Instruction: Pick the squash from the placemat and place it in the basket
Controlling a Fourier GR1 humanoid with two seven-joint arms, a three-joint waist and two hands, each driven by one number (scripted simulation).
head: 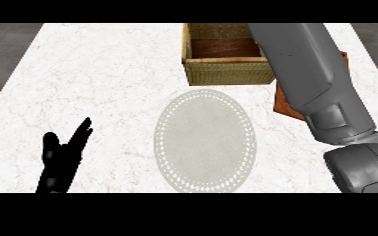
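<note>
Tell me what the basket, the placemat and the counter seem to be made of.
The basket: likely woven wicker or straw, matte tan; its walls show a fine weave, and its floor looks like dark wood. The placemat: perhaps pale grey cloth, matte, with a dotted lace-like edge. The counter: white marble-like stone with faint reddish veins.

Left hand [57, 164]: matte black, slim fingers [81, 132]. Right forearm [310, 75]: smooth grey, boxy panels, rounded joint.

White marble counter [96, 70], woven basket [225, 73] at back, pale oval placemat [204, 140] in front
</note>
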